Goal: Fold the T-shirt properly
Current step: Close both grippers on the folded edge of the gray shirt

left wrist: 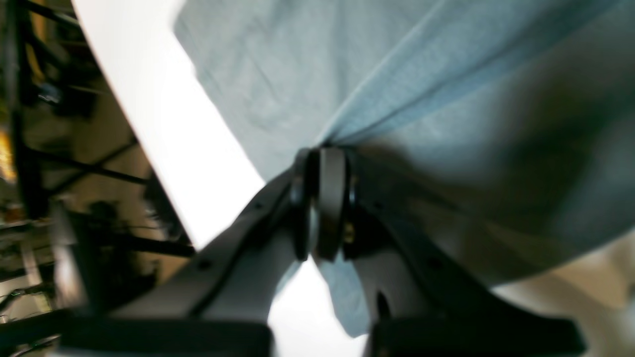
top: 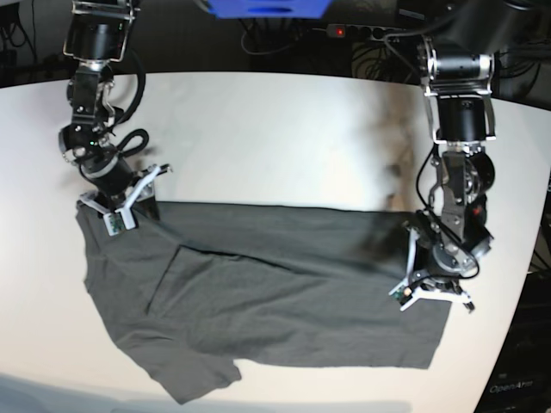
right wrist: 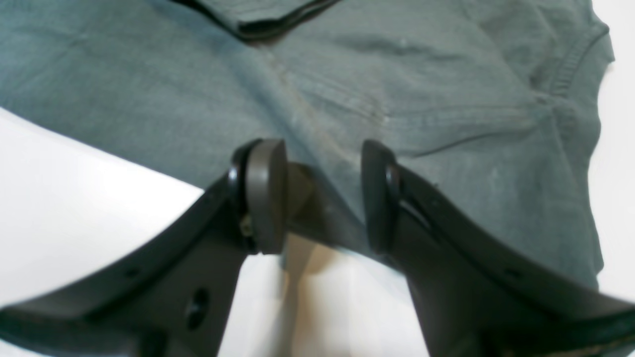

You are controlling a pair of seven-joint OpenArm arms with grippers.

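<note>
left wrist view — left gripper [left wrist: 322, 198] fingers pressed together, pinching a gathered ridge of the t-shirt [left wrist: 446, 99]; cloth fans away from the pinch over the white table [left wrist: 163, 124].

right wrist view — right gripper [right wrist: 322, 198] fingers spread, straddling the t-shirt's edge.

base view — t-shirt lies on the table between both grippers, one sleeve folded over its middle.

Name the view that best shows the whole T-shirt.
Base view: the T-shirt lies fully visible, spread on the table. Left wrist shows only a pinched fold; right wrist just the neckline area.
</note>
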